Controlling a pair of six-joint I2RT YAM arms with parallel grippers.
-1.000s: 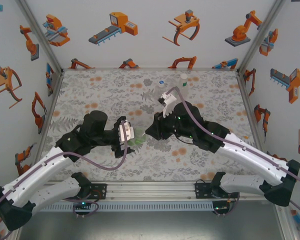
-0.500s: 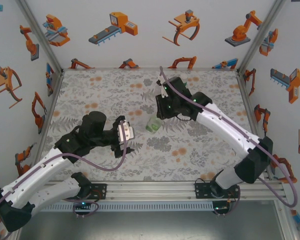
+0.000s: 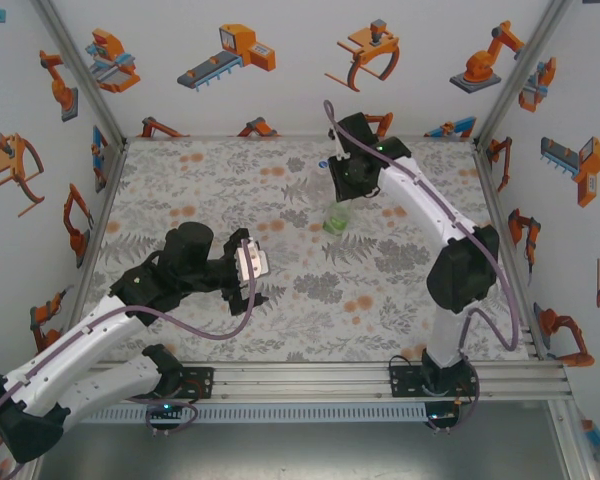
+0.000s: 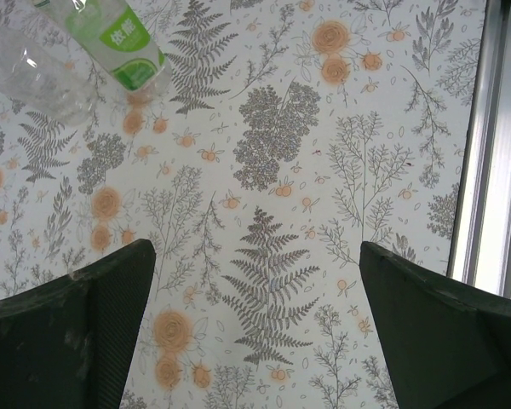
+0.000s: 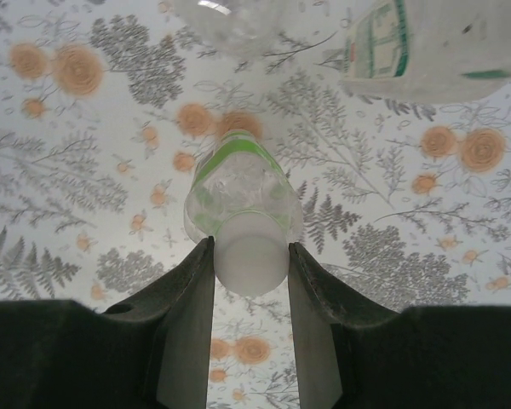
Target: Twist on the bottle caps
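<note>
The right end effector (image 5: 249,249) is clamped on the small round white plastic cap (image 5: 251,260), with one finger touching each side of it. The cap sits on the neck of the green-banded transparent plastic bottle (image 5: 238,192). That bottle is below the grip, leaning, over the far centre-right part of the floral-printed counter (image 3: 200,190). Whether its base touches the counter cannot be told.

Near it, toward the far edge, are a clear unlabelled plastic bottle (image 5: 238,17) and, to the right of that, a clear plastic bottle with a pale green-printed label (image 5: 417,51). Both are cut off by the frame edge in the right wrist view. The right arm reaches from its base at the near right across to this far group.

The left end effector (image 4: 255,247) has its fingers wide apart with nothing between them. It hovers over bare counter left of centre, well apart from the bottles.
</note>
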